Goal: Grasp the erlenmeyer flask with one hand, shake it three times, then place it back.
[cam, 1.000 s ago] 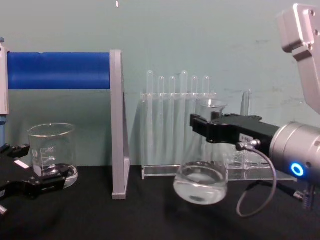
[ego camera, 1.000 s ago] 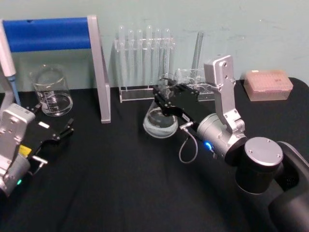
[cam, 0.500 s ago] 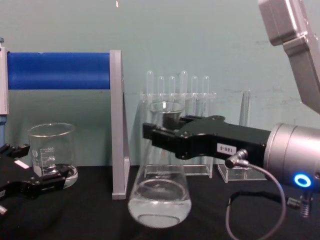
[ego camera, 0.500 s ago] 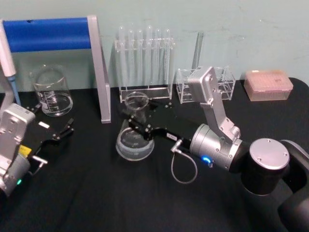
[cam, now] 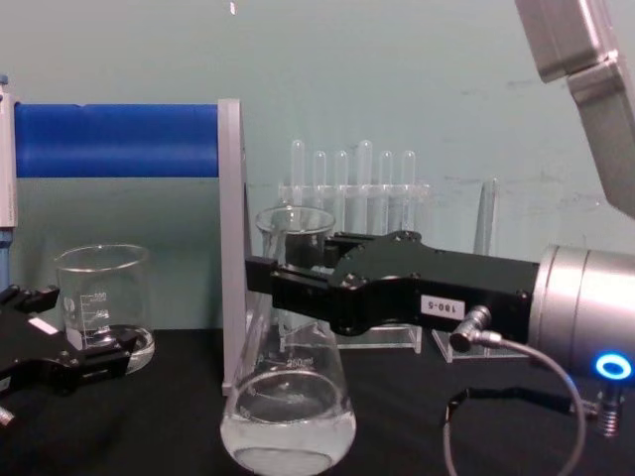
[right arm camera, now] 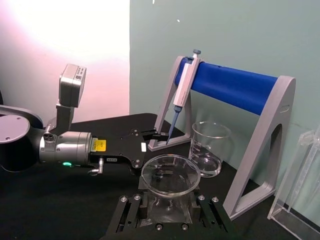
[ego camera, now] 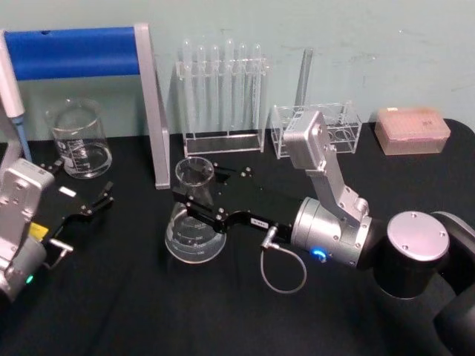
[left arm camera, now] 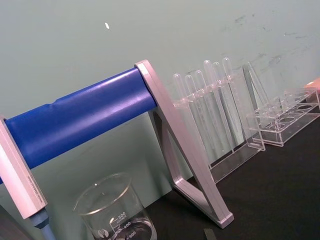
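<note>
The erlenmeyer flask (ego camera: 193,236) is clear glass with a little clear liquid in its wide base. It stands upright left of centre, low over the black table; I cannot tell whether its base touches. My right gripper (ego camera: 199,196), black with a small white number label, is shut on the flask's neck just below the rim. The chest view shows the flask (cam: 288,397) large, with the right gripper (cam: 288,288) across its neck. From the right wrist, the flask's rim (right arm camera: 170,189) sits between the right gripper's (right arm camera: 170,212) fingers. My left gripper (ego camera: 80,202) rests open at the left, apart from the flask.
A glass beaker (ego camera: 78,141) stands at the back left, under a blue-barred stand (ego camera: 152,111) that holds a pipette (right arm camera: 182,90). Behind the flask is a test tube rack (ego camera: 223,89). A smaller clear rack (ego camera: 315,126) and a pink tip box (ego camera: 412,130) sit at the back right.
My right gripper has carried the flask from near the tube racks to the left and toward me. The left arm has not moved.
</note>
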